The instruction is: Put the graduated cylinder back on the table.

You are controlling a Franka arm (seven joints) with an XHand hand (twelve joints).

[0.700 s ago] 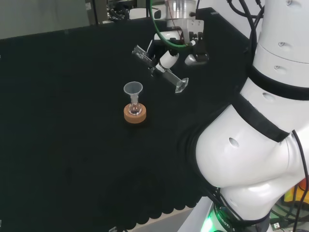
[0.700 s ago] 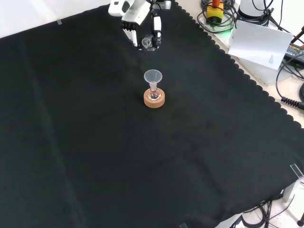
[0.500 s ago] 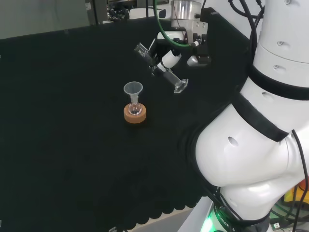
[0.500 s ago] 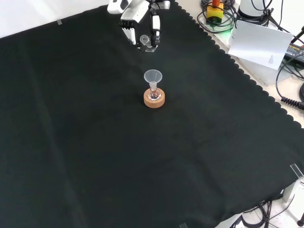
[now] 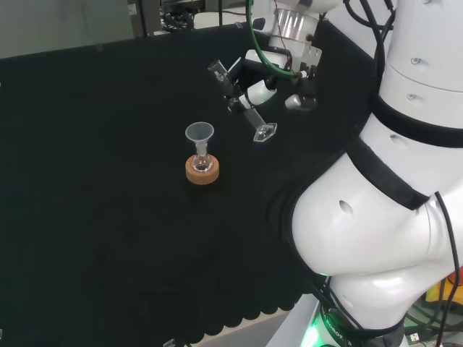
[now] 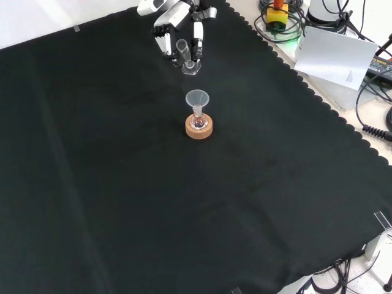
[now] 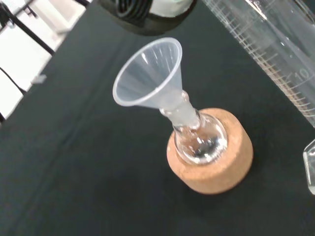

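While tilted above cloth [image 5: 108, 144], graduated cylinder [image 5: 241, 104] gripped by robot hand [image 5: 262, 91].

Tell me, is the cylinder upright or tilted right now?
Tilted: the cylinder leans in the hand, base lower, above the cloth.

In the head view, the arm's big white links [image 5: 376, 217] fill the right side of the frame, rising from the base at lower right and reaching toward the top centre. There the wrist ends in the black and white robot hand [image 5: 271, 87], palm turned toward the left of the frame. Its fingers [image 5: 257, 92] are curled round a clear tube, held tilted above the bench. In the front view the robot hand [image 6: 177, 27] enters at the top centre, fingers pointing downward.
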